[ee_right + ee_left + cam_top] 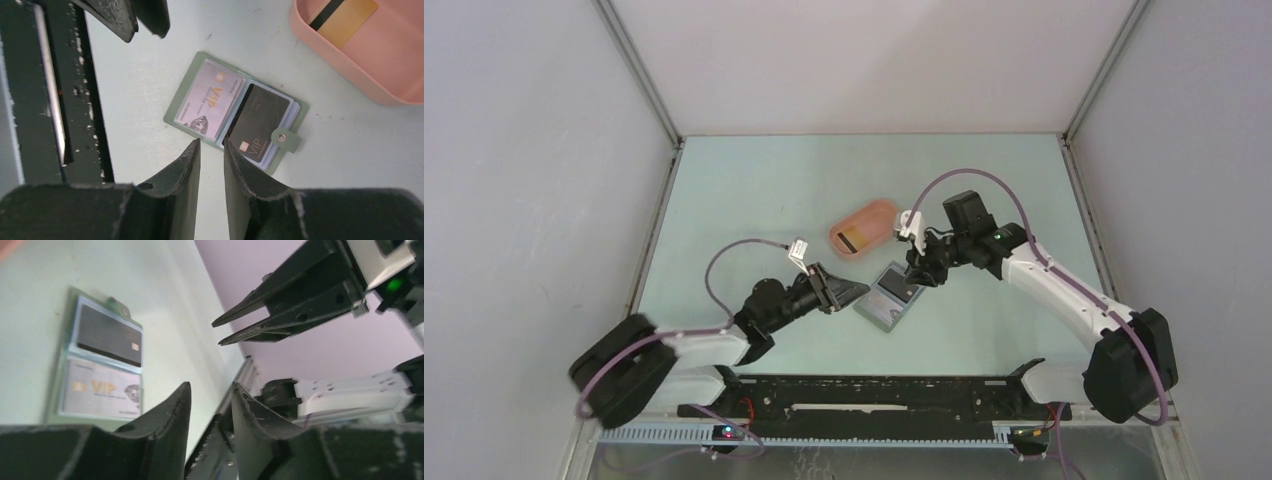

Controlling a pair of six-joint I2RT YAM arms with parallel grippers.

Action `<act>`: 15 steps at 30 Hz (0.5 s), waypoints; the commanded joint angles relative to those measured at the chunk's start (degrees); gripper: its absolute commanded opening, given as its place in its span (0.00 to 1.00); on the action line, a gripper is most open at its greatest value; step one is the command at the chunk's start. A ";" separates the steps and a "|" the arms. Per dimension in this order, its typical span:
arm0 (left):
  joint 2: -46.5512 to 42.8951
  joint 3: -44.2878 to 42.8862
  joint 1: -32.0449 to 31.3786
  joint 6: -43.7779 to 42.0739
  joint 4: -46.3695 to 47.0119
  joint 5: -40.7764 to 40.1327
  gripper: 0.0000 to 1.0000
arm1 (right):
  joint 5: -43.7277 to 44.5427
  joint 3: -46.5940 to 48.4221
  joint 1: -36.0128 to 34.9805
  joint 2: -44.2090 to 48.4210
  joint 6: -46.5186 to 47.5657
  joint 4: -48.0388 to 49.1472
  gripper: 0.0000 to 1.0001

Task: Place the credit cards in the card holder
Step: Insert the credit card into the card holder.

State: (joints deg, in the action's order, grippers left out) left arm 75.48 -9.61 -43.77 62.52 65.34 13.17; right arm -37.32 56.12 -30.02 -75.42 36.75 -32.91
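Observation:
The grey-green card holder (882,310) lies open on the table between my two grippers. In the right wrist view the card holder (176,116) has a silver VIP card (210,99) in one half and a black VIP card (257,122) in the other, with its snap tab (284,137) folded over the edge of the black card's half. A yellowish-tan credit card (345,17) lies in the pink tray. My right gripper (211,142) hovers over the holder's far edge, open by a narrow gap and empty. My left gripper (211,386) is beside the holder (70,420), also narrowly open and empty.
The pink oblong tray (874,215) sits just behind the holder, with its wall (345,70) close to the holder's tab side. My two grippers (861,291) (916,279) are near each other. Enclosure walls ring the table.

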 commanded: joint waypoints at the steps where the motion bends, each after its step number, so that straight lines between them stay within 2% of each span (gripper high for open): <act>1: -18.37 -8.11 -3.02 -19.94 -36.50 -8.59 0.43 | -7.99 2.15 1.78 3.79 0.49 -2.52 0.32; 3: -23.71 -11.38 -3.33 -25.48 -46.31 -12.06 0.47 | -8.65 2.15 2.59 4.78 0.94 -2.80 0.33; 6: -28.44 -14.73 -3.39 -32.01 -54.05 -12.99 0.55 | -9.88 2.14 3.99 5.45 1.34 -3.25 0.34; 9: -29.95 -16.30 -3.37 -35.59 -57.44 -13.00 0.65 | -10.95 2.15 5.40 5.06 1.88 -4.08 0.35; 13: -30.35 -16.21 -3.27 -36.12 -59.93 -15.89 0.83 | -11.09 2.15 6.29 3.24 3.04 -5.10 0.35; 15: -30.03 -15.49 -3.23 -35.14 -60.13 -16.21 0.87 | -10.20 2.13 6.25 1.26 3.77 -5.53 0.35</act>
State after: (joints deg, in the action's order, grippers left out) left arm 45.43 -23.70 -46.92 30.72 10.87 0.10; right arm -46.76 56.21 -24.05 -71.81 38.15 -36.77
